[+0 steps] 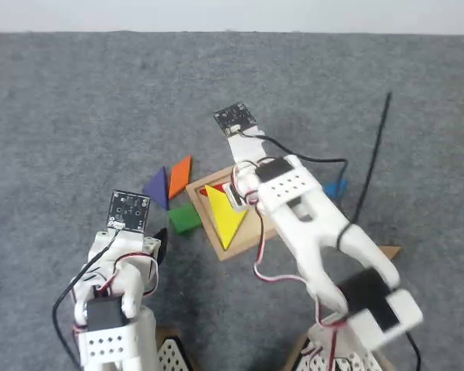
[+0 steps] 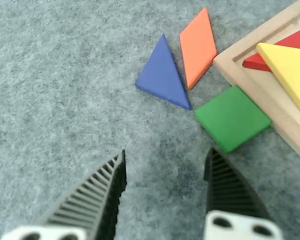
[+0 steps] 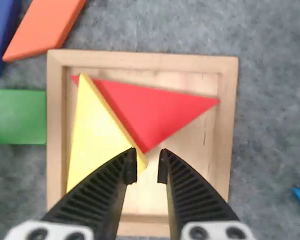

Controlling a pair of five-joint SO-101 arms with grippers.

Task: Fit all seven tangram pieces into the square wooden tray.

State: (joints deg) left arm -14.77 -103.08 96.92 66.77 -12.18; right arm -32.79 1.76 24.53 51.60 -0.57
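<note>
Centrally on the grey table [image 1: 62, 116] sits the tray [image 3: 230, 125], turned at an angle to the arms in the high view. Two pieces are in it: a red triangle [image 3: 150, 107] and a yellow triangle [image 3: 95, 135]. They meet along one slanted edge. The yellow's tip covers one corner of the red, so a sliver of red peeks out past it, and neither seems squared to the tray walls. The right gripper [image 3: 147, 165] hangs directly over the tray. Its fingers [image 3: 115, 190] are drawn nearly together with only a thin gap at the tips, and nothing is visibly clamped between them. The tips sit just beside the red's point, where it meets the yellow's edge. Outside the tray, on the left arm's side, lie three pieces. A green square [image 2: 232, 117] is just beside the rim, and a blue triangle [image 2: 162, 75] and an orange parallelogram [image 2: 197, 47] lie side by side beyond it, close together. The left gripper [image 2: 165, 175] hovers above bare table near the green square, fingers spread wide and holding nothing. A light-blue piece [image 1: 336, 188] lies on the tray's far side, beside the right arm, near a black cable [image 1: 375, 154].
</note>
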